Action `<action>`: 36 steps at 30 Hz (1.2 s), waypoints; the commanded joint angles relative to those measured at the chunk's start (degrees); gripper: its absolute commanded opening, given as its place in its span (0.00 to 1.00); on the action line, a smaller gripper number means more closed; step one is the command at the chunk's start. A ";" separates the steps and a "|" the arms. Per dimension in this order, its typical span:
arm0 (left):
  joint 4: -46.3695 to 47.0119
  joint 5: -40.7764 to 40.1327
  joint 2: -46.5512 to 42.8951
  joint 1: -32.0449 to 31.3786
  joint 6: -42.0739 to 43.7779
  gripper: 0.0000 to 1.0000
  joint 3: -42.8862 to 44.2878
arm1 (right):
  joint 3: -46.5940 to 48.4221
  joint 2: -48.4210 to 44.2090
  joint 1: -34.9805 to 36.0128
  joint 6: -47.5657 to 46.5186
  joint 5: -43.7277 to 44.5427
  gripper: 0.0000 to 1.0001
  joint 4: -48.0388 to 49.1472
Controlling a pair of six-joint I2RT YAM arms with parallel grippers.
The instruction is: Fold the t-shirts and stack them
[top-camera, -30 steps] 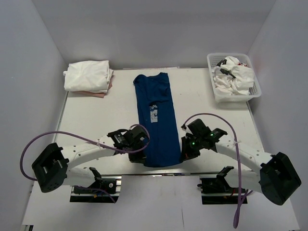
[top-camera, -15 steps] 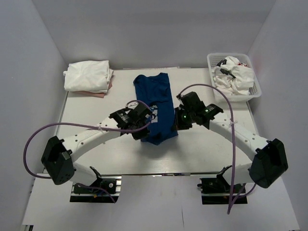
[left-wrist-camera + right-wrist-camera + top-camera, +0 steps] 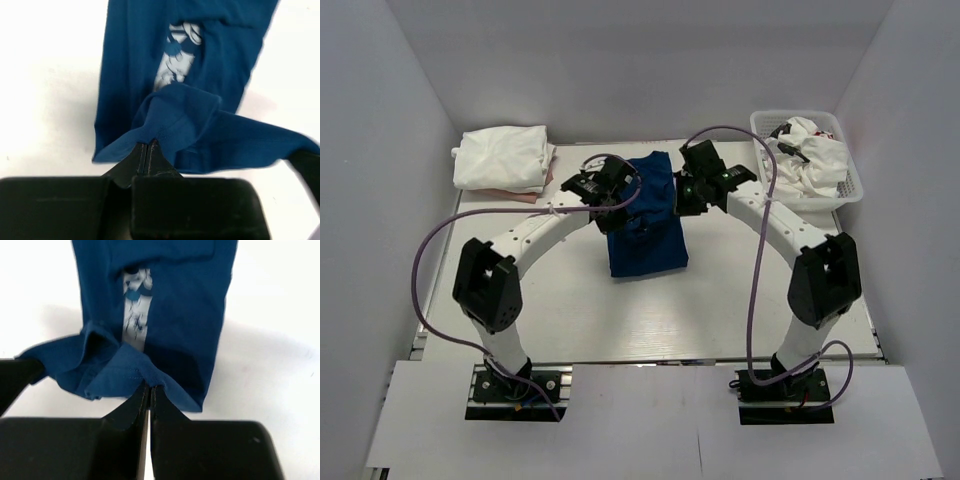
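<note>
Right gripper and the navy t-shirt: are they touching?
Touching. The right wrist view shows the right gripper shut on a hem corner of the navy t-shirt, cloth pinched between its fingertips.

High overview, close wrist views, shared t-shirt (image 3: 645, 248)

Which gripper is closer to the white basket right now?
Right. The right gripper, shut on the navy t-shirt, is just left of the basket. The left gripper grips the opposite edge of the cloth, farther left.

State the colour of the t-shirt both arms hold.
The t-shirt is navy blue with a pale print; clearest in right wrist view.
</note>
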 commanded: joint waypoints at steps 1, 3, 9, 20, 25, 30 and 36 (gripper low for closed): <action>-0.83 0.43 2.37 2.54 3.70 0.00 3.34 | 6.46 4.22 -1.88 -2.49 0.74 0.00 -0.06; -0.83 0.44 3.52 3.50 3.70 0.00 4.14 | 8.66 6.08 -2.50 -2.41 -1.61 0.00 -0.06; 1.36 1.75 5.28 7.28 5.80 0.00 4.67 | 13.76 13.55 -4.87 -3.72 -3.66 0.00 -1.30; 5.24 5.09 16.09 9.31 10.38 0.00 11.78 | 18.86 21.74 -7.51 -3.37 -6.03 0.00 0.02; 7.51 5.62 17.32 9.84 11.08 0.00 11.26 | 20.17 23.93 -8.21 -2.67 -6.12 0.00 0.72; 7.44 6.85 17.94 10.37 12.14 0.04 12.92 | 23.40 26.39 -9.35 -5.03 -10.24 0.40 0.12; 6.91 4.57 16.10 11.42 16.35 1.00 18.64 | 25.46 23.69 -9.45 -9.17 -15.42 0.90 -0.60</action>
